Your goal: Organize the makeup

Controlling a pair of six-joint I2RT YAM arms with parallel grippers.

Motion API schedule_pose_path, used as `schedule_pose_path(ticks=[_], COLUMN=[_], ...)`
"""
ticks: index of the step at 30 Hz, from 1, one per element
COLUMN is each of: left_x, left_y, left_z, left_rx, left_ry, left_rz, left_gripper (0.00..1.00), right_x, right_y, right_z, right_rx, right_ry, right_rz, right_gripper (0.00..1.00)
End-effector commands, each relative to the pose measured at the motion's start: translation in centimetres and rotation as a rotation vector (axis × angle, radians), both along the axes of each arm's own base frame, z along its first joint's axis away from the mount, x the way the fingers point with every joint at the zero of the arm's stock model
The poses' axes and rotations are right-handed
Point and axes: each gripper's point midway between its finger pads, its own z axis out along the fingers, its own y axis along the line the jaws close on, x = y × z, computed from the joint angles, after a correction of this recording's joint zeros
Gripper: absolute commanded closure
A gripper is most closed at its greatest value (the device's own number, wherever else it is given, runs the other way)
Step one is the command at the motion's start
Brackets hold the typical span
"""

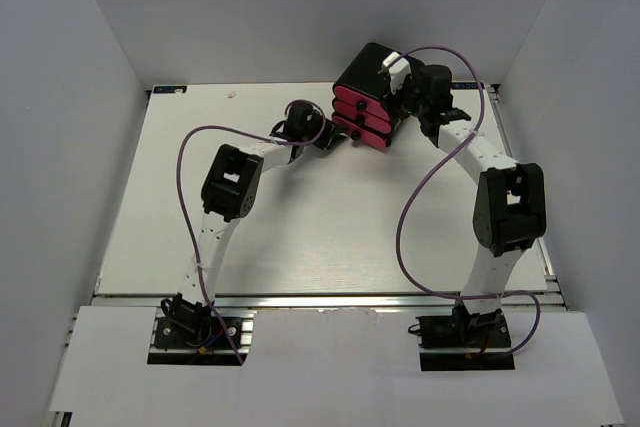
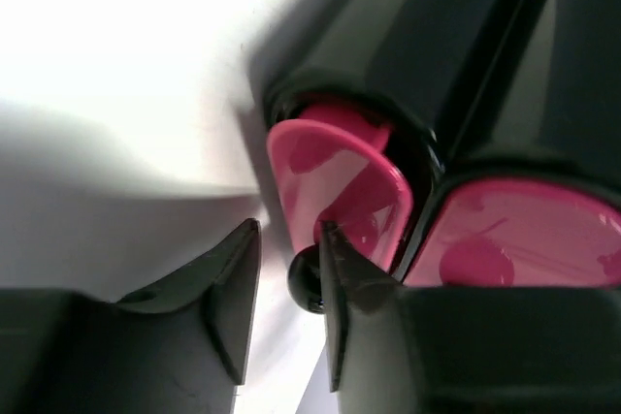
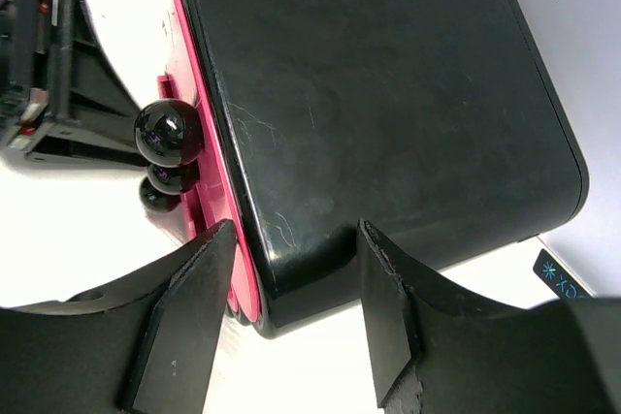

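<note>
No makeup is showing in any view, and whether it is lying inside the drawers cannot be told. The black box [image 1: 362,69] is sitting by the far edge of the desk [image 1: 300,237], right of the middle, with its three pink drawers [image 1: 358,119] facing the near left corner. The left claw [image 2: 289,230] is reaching in at that front. Its gap is narrow but not closed, and one drawer's small black knob [image 2: 307,280] is lying between the fingers against one of them, probably lined up for a push. The right claw [image 3: 296,230] is standing part open at the box's front corner, one finger at the pink drawer fronts and the other at the black side, likely bracing it against sliding. Whether it is actually pressing cannot be told.
</note>
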Motion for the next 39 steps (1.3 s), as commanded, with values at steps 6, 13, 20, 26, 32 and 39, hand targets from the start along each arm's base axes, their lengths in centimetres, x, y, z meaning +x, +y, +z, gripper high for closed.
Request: schedule_pose_path(ticks=[6, 13, 20, 26, 32, 39], left_x=[2.0, 0.7, -2.9, -6.3, -11.6, -18.6], left_y=[-1.3, -0.7, 3.9, 8.4, 11.4, 16.3], left_z=[4.5, 5.1, 8.6, 15.3, 20.1, 23.8], left_rx=[-0.111, -0.125, -0.032, 0.178, 0.426, 0.586], left_ry=[-0.089, -0.086, -0.174, -0.405, -0.592, -0.683], left_rz=[-0.002, -0.004, 0.052, -0.012, -0.142, -0.126], left_gripper=[0.38, 0.53, 0.53, 0.02, 0.02, 0.02], right_x=[-1.2, -1.8, -2.7, -5.6, -11.0, -17.1], right_y=[0.3, 0.4, -0.8, -2.6, -4.9, -5.2], right_z=[-1.0, 0.0, 6.3, 12.0, 11.0, 6.5], right_rx=[0.015, 0.029, 0.08, 0.184, 0.235, 0.294], right_ry=[0.069, 0.059, -0.066, -0.1, 0.046, 0.303], right_rz=[0.011, 0.013, -0.039, -0.092, -0.222, -0.268], right_gripper=[0.42, 0.4, 0.11, 0.11, 0.11, 0.11])
